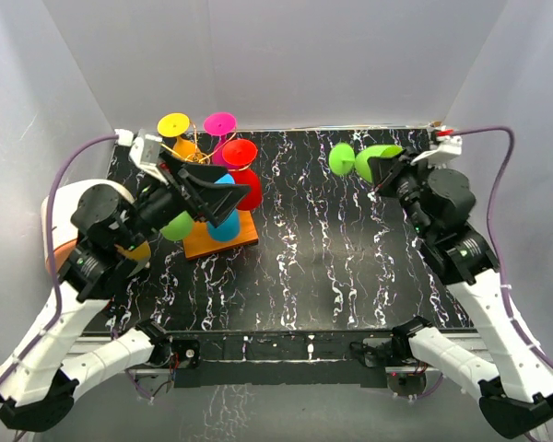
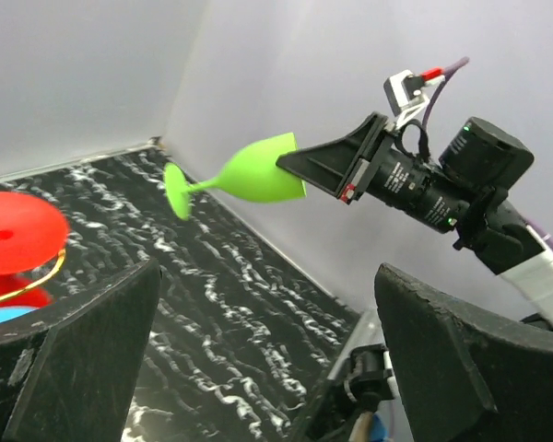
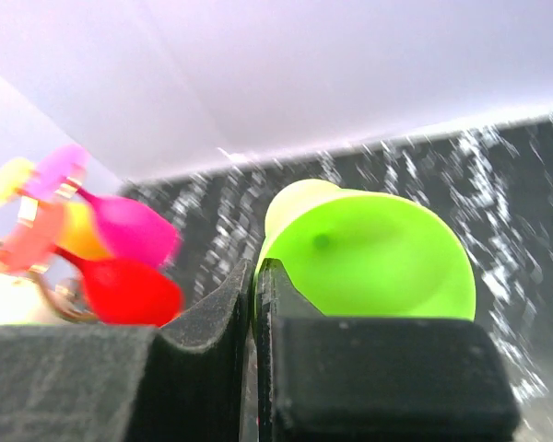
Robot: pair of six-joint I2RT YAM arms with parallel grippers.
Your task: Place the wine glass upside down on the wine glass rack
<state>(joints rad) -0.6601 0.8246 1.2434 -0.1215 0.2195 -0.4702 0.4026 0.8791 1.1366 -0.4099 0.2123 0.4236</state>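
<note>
A lime-green wine glass point(image 1: 358, 158) hangs on its side above the back right of the table, foot pointing left. My right gripper point(image 1: 380, 171) is shut on the bowl's rim, one finger inside and one outside; in the right wrist view the glass point(image 3: 378, 253) fills the space just past the pinched jaws point(image 3: 256, 276). The left wrist view shows the glass point(image 2: 253, 173) held clear of the tabletop. The wine glass rack point(image 1: 223, 241), gold wire on an orange base, stands at back left. My left gripper point(image 1: 210, 189) hovers open over it, nothing between its fingers point(image 2: 461, 368).
Several coloured glasses hang on the rack: yellow point(image 1: 173, 123), magenta point(image 1: 219, 122), red point(image 1: 241, 157), blue point(image 1: 227, 226) and another green one point(image 1: 177, 226). The black marbled tabletop point(image 1: 332, 249) is boxed in by white walls on the left, back and right.
</note>
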